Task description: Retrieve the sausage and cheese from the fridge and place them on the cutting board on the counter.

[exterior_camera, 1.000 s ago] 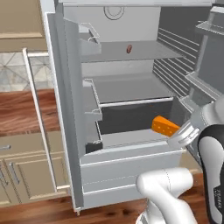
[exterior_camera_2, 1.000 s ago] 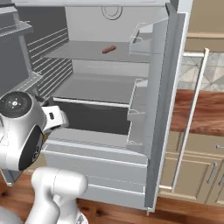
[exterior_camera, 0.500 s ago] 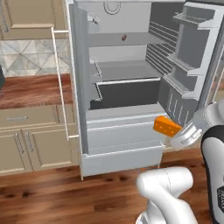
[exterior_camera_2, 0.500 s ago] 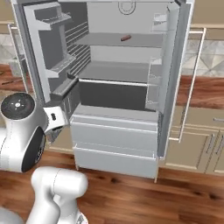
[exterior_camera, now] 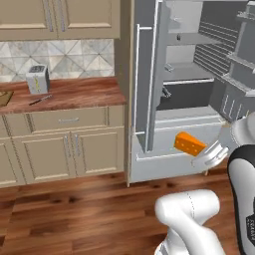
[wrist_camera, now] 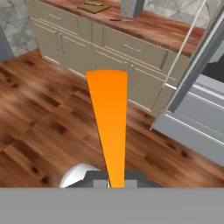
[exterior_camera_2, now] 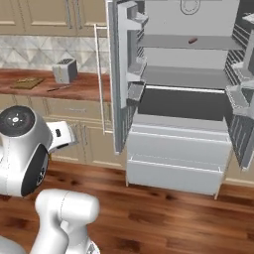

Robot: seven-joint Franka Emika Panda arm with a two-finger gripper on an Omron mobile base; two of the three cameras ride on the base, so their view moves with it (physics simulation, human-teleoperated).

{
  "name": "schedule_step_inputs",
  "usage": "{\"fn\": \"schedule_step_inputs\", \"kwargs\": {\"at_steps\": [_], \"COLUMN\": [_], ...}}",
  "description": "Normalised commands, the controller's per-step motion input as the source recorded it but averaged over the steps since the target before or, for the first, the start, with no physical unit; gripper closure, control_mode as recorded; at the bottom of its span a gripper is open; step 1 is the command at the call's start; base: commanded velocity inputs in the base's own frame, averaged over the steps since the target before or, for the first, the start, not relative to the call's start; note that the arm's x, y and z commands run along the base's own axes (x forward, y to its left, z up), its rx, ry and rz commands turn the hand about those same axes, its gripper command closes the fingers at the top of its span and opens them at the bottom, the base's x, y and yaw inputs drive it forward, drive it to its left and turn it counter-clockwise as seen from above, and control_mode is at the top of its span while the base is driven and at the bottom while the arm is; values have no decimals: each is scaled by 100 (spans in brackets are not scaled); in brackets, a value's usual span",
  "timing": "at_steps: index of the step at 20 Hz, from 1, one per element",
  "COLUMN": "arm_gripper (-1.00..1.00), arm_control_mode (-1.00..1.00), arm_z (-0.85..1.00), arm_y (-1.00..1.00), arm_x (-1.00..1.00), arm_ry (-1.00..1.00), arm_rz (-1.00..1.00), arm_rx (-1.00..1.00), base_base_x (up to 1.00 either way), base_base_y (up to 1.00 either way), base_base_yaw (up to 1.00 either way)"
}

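Note:
My gripper (exterior_camera: 205, 152) is shut on the cheese (exterior_camera: 189, 144), an orange wedge held out in front of the fridge's lower drawers. In the hand view the cheese (wrist_camera: 109, 127) stretches up from between the fingers, above the wooden floor. The sausage (exterior_camera_2: 192, 40) lies on an upper shelf of the open fridge (exterior_camera_2: 173, 149). The tan cutting board (exterior_camera_2: 29, 82) rests on the reddish counter (exterior_camera_2: 30, 92) at the far left, and the hand view has the cutting board (wrist_camera: 93, 6) at its top edge.
A grey toaster (exterior_camera_2: 65, 70) and a knife (exterior_camera_2: 58, 88) sit on the counter right of the board. The fridge's left door (exterior_camera: 147, 79) stands open between the counter and the shelves. Beige cabinets (exterior_camera: 60, 144) run under the counter, with wooden floor (exterior_camera: 74, 209) before them.
The base has backed off from the fridge and swung left, so the whole scene shifted and the counter came into view. The cheese stays held in my gripper.

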Motion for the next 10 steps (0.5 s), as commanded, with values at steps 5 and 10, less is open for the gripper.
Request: {"fn": "schedule_step_inputs", "kwargs": {"at_steps": [5, 10], "arm_gripper": [100, 100], "arm_control_mode": [100, 100], "arm_z": [0, 0], "arm_y": [0, 0], "arm_x": [0, 0], "arm_ry": [0, 0], "arm_rz": [0, 0], "arm_rx": [0, 0], "base_base_x": [47, 99], "base_base_y": [100, 100], "base_base_yaw": [-5, -20]}}
